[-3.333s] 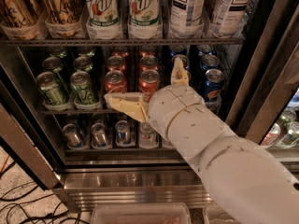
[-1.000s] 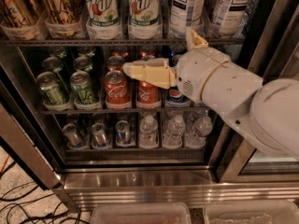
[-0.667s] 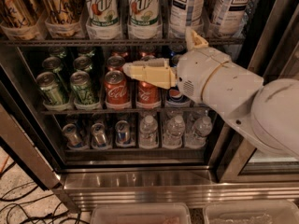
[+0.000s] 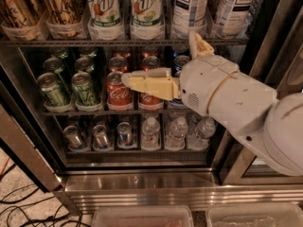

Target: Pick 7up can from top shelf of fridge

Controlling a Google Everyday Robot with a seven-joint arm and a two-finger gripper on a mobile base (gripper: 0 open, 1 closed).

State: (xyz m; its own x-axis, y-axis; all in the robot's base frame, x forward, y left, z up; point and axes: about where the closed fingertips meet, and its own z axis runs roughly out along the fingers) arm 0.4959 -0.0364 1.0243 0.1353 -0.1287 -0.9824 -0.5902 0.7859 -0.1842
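One 7up can, nearer of a pair, stands on the fridge's top shelf, above the gripper. Its fingers, spread wide beside the cola cans, seem readied to rise and straddle it.

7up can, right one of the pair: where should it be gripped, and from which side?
Probably take the right 7up can at mid-body from the open front: it stands upright, closely flanked, base in a tray. The tool, open, is lower, before the red cans.
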